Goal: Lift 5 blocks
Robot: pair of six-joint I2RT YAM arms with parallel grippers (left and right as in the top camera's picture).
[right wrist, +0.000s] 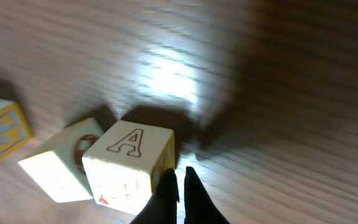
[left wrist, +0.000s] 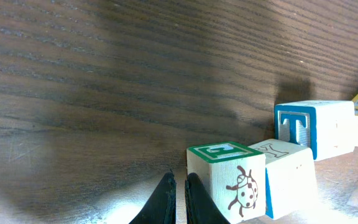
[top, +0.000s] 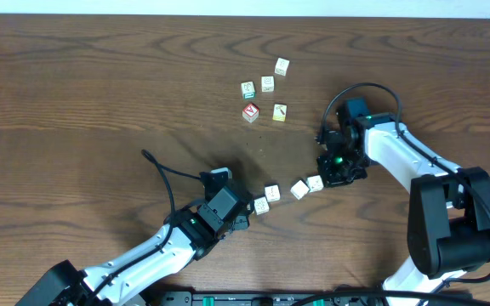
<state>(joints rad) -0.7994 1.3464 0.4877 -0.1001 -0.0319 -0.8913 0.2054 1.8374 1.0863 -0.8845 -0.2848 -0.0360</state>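
Four blocks [top: 271,193] sit in a loose row on the table [top: 75,85], unlifted, between two tightly closed, empty pincers: left pincer [left wrist: 179,177] beside the ladybird block [left wrist: 225,180], right pincer [right wrist: 179,171] beside the A block [right wrist: 129,165]. Advancing closed would likely shove them together. Nine cubes total: four here, five farther off, including one red-faced cube [top: 250,111] and one yellowish cube [top: 279,112].

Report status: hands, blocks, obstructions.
Left hand shut, empty, beside ladybug block. Right hand shut, empty, beside A block. No block lifted. Nothing between hands and blocks.
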